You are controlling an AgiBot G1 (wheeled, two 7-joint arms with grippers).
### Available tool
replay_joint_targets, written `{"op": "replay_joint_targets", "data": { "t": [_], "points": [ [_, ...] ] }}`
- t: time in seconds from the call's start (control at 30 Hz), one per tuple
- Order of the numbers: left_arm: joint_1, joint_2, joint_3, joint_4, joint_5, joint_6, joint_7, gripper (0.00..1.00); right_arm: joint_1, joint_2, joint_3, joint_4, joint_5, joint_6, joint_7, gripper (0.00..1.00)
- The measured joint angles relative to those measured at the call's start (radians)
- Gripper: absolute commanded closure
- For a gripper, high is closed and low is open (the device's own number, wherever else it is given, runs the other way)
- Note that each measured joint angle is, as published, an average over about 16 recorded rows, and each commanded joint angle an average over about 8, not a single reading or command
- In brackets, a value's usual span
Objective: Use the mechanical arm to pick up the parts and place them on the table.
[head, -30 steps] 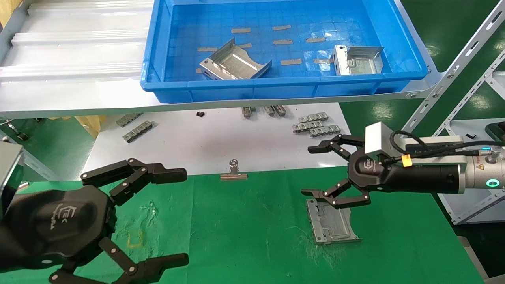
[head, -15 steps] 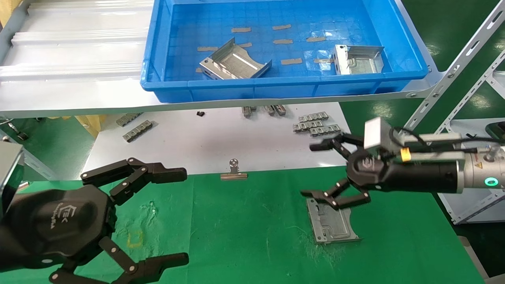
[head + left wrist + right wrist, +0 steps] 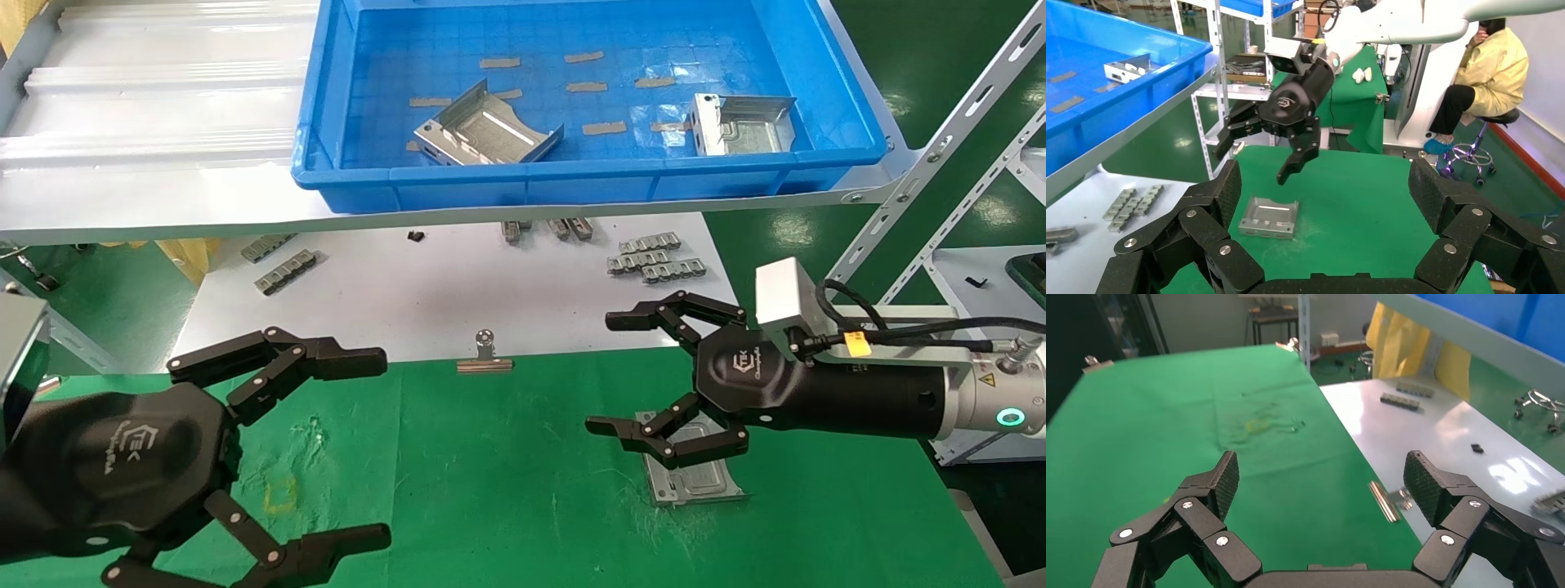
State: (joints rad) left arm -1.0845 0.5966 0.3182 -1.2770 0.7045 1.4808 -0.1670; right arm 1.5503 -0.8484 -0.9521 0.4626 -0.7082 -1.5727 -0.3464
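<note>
One silver bracket point(image 3: 695, 478) lies flat on the green table point(image 3: 507, 474); it also shows in the left wrist view point(image 3: 1269, 217). My right gripper point(image 3: 609, 371) hovers open and empty just above and left of it, also seen in the left wrist view point(image 3: 1251, 159). Two more silver brackets point(image 3: 486, 131) point(image 3: 739, 122) lie in the blue bin point(image 3: 572, 184) on the shelf. My left gripper point(image 3: 376, 445) is open and empty, low at the table's front left. In the right wrist view the open fingers point(image 3: 1223, 478) frame green cloth, the binder clip and part of the white board.
A grey ribbed metal shelf point(image 3: 155, 106) carries the bin above a white board point(image 3: 441, 286) with small grey toothed strips point(image 3: 654, 257). A metal binder clip point(image 3: 485, 355) pins the cloth's far edge. Shelf uprights point(image 3: 940, 139) stand at the right. A seated person point(image 3: 1483, 79) is behind the table.
My right gripper has moved left and slightly toward me, staying open above the bracket on the cloth. The bracket and my left arm have not moved.
</note>
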Motion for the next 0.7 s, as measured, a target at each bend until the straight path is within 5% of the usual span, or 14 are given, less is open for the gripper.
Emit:
{"op": "replay_joint_targets", "data": {
  "t": [0.7],
  "points": [
    [0.0, 0.0, 0.001, 0.0, 0.0, 0.0, 0.0, 0.0, -0.235, 0.117, 0.332, 0.405, -0.011, 0.038, 0.264, 0.0]
  ]
}}
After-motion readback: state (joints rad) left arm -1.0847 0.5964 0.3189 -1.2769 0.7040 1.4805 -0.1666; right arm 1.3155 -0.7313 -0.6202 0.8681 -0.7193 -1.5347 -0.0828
